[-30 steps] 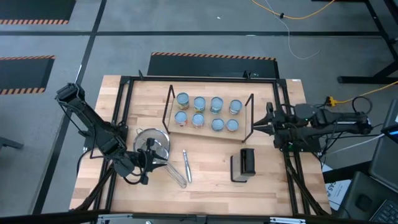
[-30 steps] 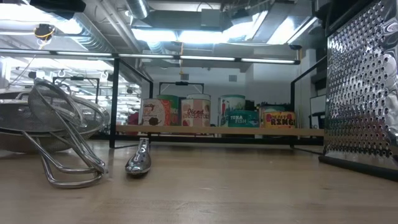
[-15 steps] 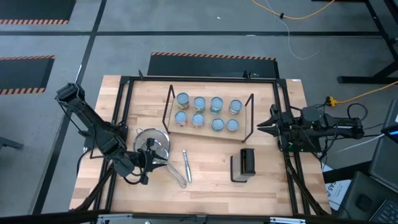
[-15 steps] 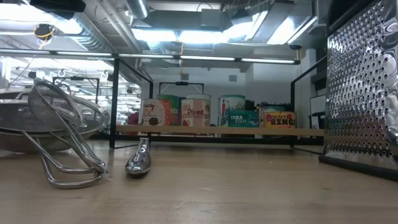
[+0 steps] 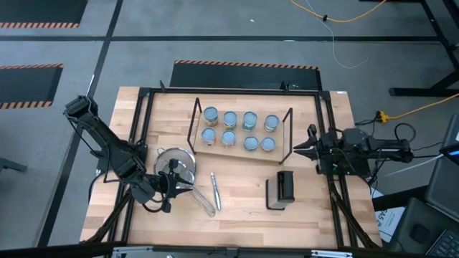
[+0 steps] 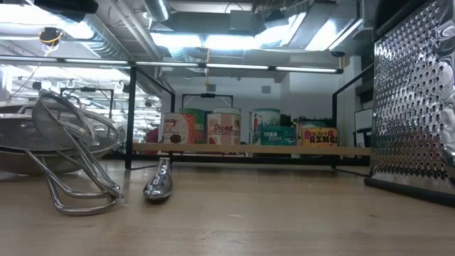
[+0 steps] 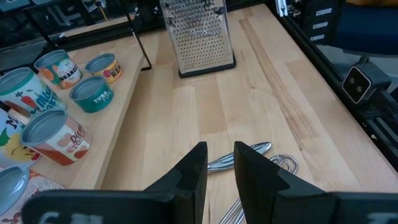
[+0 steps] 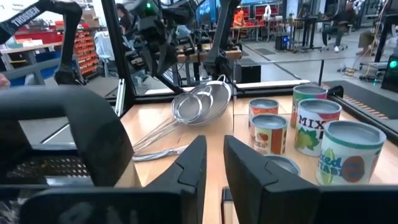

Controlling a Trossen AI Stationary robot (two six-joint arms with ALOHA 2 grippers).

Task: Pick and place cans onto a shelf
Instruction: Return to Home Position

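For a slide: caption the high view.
Eight cans, two rows, on the shelf; left gripper by the strainer, right gripper past its end.

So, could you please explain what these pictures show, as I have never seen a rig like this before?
These are two dark robot arms at a wooden table, each ending in a two-finger gripper. One picture looks straight down, one looks level across the tabletop, and two come from cameras on the wrists. On the table stands a low shelf holding eight cans in two rows, with a mesh strainer, a metal utensil and a box grater nearby. The left gripper sits by the strainer; the right gripper is at the table's right edge beside the shelf. Both are slightly open and hold nothing.
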